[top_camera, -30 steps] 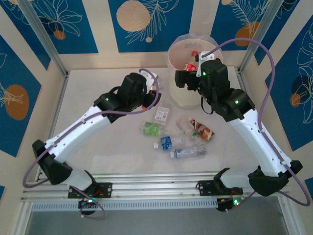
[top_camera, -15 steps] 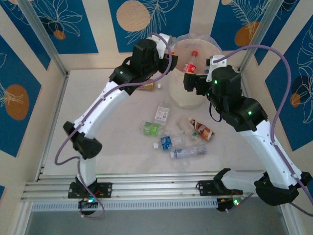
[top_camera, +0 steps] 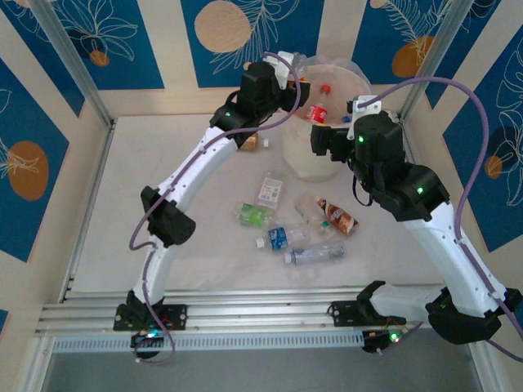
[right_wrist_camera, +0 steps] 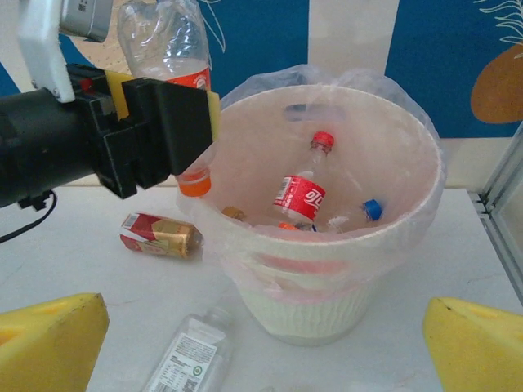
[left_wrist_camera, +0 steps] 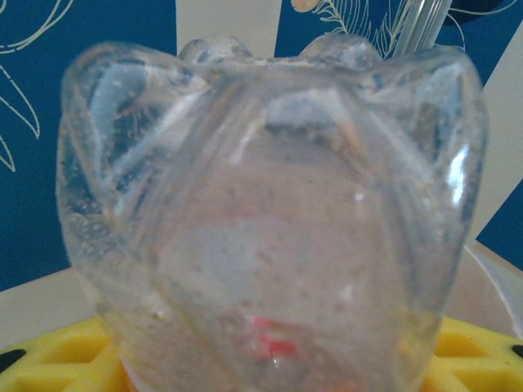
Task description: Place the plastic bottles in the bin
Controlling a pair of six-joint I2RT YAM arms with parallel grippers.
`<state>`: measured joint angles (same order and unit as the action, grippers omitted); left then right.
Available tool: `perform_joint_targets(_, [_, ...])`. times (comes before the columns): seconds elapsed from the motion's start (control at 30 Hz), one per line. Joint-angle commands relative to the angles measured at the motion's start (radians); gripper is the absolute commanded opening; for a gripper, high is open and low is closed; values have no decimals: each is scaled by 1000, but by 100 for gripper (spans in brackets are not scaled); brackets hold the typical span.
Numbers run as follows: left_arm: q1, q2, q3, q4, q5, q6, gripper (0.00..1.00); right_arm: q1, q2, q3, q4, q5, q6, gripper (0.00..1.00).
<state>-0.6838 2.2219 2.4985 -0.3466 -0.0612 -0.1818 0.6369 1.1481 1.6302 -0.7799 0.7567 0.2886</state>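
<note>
My left gripper (right_wrist_camera: 167, 122) is shut on a clear plastic bottle (right_wrist_camera: 163, 41) (left_wrist_camera: 270, 229), held upside down with its orange cap (right_wrist_camera: 194, 184) over the left rim of the bin (right_wrist_camera: 343, 245). From above, this gripper (top_camera: 290, 77) hangs at the cream-white bin's (top_camera: 309, 167) far-left edge. A red-labelled bottle (right_wrist_camera: 298, 196) and a blue-capped one (right_wrist_camera: 372, 210) lie inside the bin. My right gripper (right_wrist_camera: 261, 351) (top_camera: 324, 140) is open in front of the bin, nothing between its yellow fingertips (right_wrist_camera: 49, 343). Several more bottles lie on the table, among them green-labelled (top_camera: 252, 215) and blue-labelled (top_camera: 282, 238).
A red-and-gold bottle (right_wrist_camera: 159, 235) lies just left of the bin, and a flat white-labelled bottle (right_wrist_camera: 188, 355) lies in front of it. A brown-labelled bottle (top_camera: 337, 216) and a clear one (top_camera: 315, 254) lie mid-table. Metal frame posts (top_camera: 73, 65) stand at the table's corners.
My left arm has lifted the bottle from the table left of the bin up to its rim. The right arm backed off slightly to the right and stayed open.
</note>
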Motion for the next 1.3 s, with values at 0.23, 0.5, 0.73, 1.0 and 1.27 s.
perform_joint_targets(0.23, [32,117,96,194,102,-68,61,20,-25,15,-51,29,34,99])
perform_joint_targets(0.5, [34,178,134,187,110,-70,63,34,-68,-82,-83,37,86,99])
perform_joint_targets(0.73, [34,202,135,176,116,-72,71,28,-199,-266,-52,37,163,99])
perform_joint_targets(1.0, [35,198,135,167,117,-65,80,-56,-280,-403,-137,-34,286,99])
perform_joint_targets(1.27, [37,126,137,126,105,-27,94,-172,-314,-554,-185,-183,370,100])
